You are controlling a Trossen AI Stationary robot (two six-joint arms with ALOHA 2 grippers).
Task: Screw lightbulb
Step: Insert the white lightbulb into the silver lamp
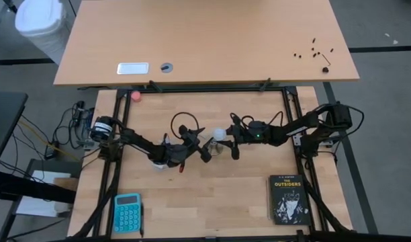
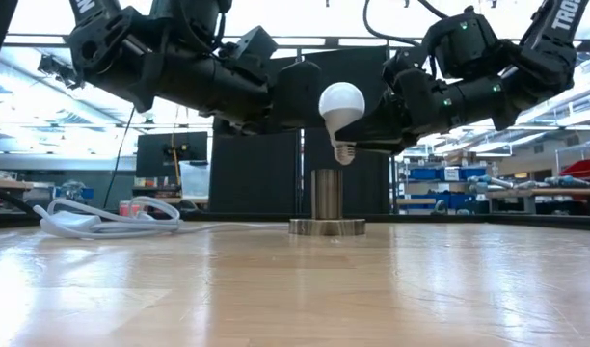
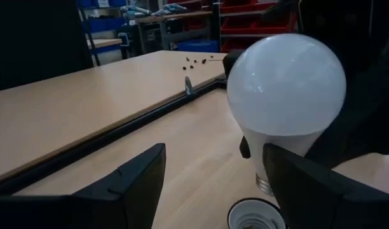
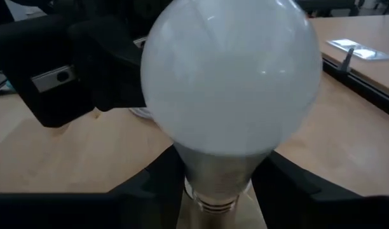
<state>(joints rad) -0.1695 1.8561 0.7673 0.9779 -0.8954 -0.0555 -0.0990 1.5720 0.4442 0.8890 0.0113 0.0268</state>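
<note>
In the right wrist view the lightbulb (image 4: 231,83) fills the front, and the right gripper (image 4: 213,181) has its two fingers squeezed on the bulb's narrow neck. In the left wrist view the left gripper (image 3: 213,184) has its fingers spread apart beside the bulb. In the low view the bulb hangs tilted just above the metal socket (image 2: 327,204) on the table (image 2: 295,289), not touching it.
</note>
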